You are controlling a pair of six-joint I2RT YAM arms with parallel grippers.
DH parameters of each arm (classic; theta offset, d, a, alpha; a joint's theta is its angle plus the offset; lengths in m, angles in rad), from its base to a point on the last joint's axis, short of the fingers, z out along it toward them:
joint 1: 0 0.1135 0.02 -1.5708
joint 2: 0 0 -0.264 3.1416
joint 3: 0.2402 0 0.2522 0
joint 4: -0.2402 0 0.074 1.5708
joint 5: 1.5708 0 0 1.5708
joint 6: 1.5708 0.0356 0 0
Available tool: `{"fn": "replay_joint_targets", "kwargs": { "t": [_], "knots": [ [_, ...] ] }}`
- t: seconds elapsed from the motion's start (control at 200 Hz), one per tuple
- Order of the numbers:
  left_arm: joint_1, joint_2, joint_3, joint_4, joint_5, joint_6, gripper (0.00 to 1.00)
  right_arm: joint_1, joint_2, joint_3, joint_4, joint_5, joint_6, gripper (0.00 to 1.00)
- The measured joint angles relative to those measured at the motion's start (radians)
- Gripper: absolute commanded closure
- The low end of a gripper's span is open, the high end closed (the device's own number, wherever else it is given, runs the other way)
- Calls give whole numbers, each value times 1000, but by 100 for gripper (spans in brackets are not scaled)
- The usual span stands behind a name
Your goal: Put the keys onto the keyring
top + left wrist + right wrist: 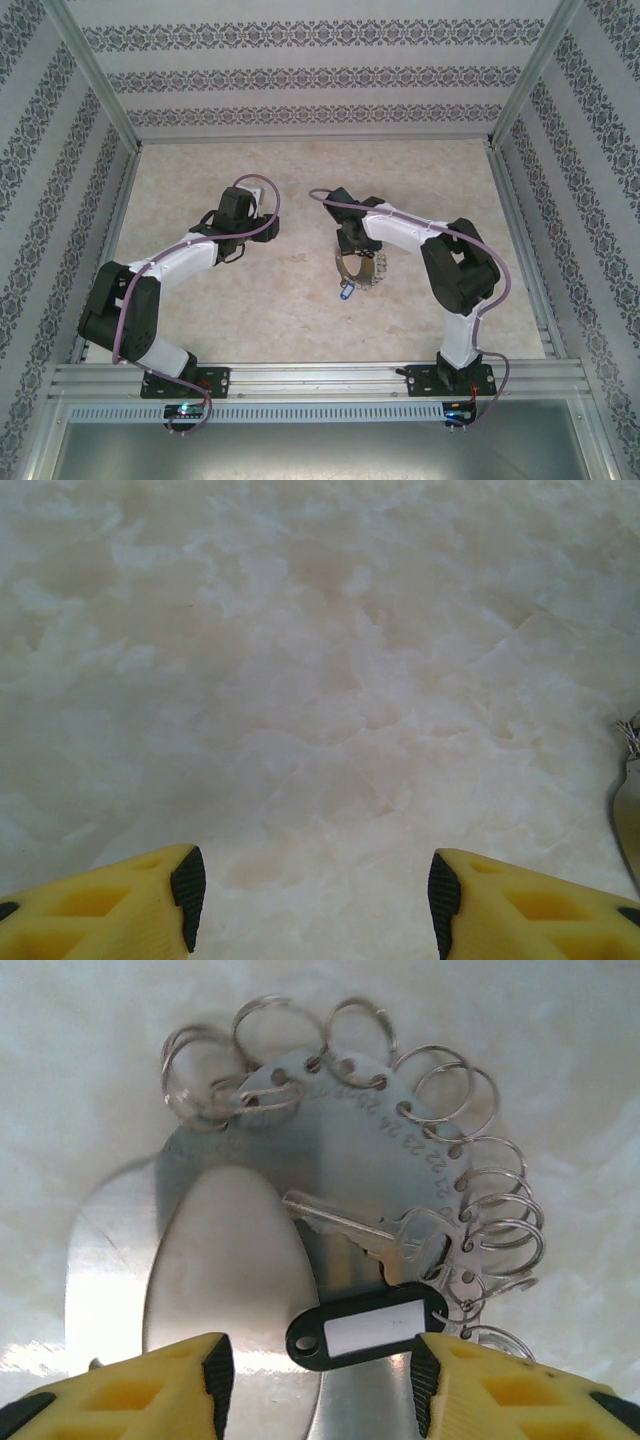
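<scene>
Silver key (345, 1225) flat on the keyring (345, 1150), both claws spread wide

We're looking down from my right wrist onto the keyring. It's a flat steel plate with holes punched and numbered along its curved edge, and split rings (440, 1080) fan out all round that edge. One key lies right on the plate, blade toward the plate's middle, head out toward the rings. At its head lies a dark tag (365, 1325) with a white label, flat across the plate. My right claw (320, 1365) hangs directly over it with its yellow fingers parted. The tag sits in the gap, close to one pad and clear of the other. Nothing is pinched.

Over to my left claw (312, 880): it's spread a bit wider, black pads facing each other above the bare marbled table (300, 660), nothing between them. A sliver of metal shows at the right edge of that view, and I can't tell which part it is.

From above, the keyring sits on the table near the middle, below my right wrist, and a second, blue tag shows at its near edge. My left claw is well apart from it, off to the left.
</scene>
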Motion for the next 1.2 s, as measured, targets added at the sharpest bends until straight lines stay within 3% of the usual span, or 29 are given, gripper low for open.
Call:
{"fn": "replay_joint_targets", "kwargs": {
  "t": [0.24,0.6,0.909,1.199],
  "knots": [
    [0,10,0,0,0,-10,37,11,48,13,-26,61,-69,54],
    [0,23,9,-4,0,-15,37,46,87,30,-43,172,-72,46],
    [0,40,24,-8,2,-19,37,58,93,31,-57,251,-40,62],
    [0,41,24,-8,9,-19,37,58,92,29,-58,296,-38,62]
  ]
}}
